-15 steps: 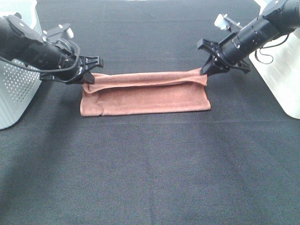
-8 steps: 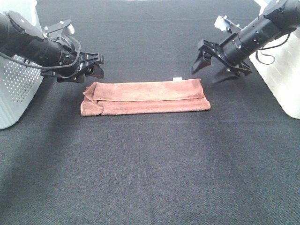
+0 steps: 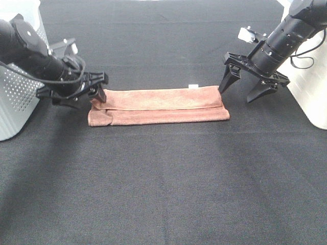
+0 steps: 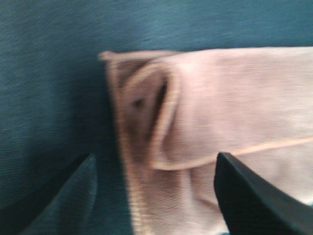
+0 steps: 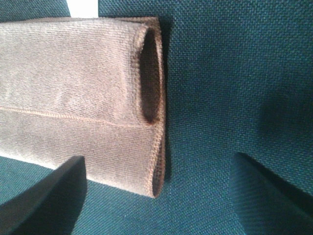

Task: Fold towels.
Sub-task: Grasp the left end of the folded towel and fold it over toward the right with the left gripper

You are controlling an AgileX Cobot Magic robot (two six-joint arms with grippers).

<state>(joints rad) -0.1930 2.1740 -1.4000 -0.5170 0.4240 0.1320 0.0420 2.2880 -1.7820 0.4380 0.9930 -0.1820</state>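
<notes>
The reddish-brown towel (image 3: 158,105) lies on the black table as a long folded strip, with its small white tag (image 3: 193,85) at the far edge. My left gripper (image 3: 98,88) is open and low at the strip's left end; in the left wrist view the towel (image 4: 220,98) lies between its fingers (image 4: 249,196). My right gripper (image 3: 236,96) is open just off the strip's right end. In the right wrist view the towel's looped end (image 5: 73,73) and its tag (image 5: 83,7) lie ahead of the spread fingers (image 5: 49,196). Neither gripper holds anything.
A white perforated basket (image 3: 15,102) stands at the left edge behind my left arm. Another white basket (image 3: 311,87) stands at the right edge beside my right arm. A black cloth (image 3: 163,178) covers the table.
One second ago both grippers held the towel's far edge pulled up. They let go, the edge dropped flat onto the strip, and both open grippers came down beside its ends.
</notes>
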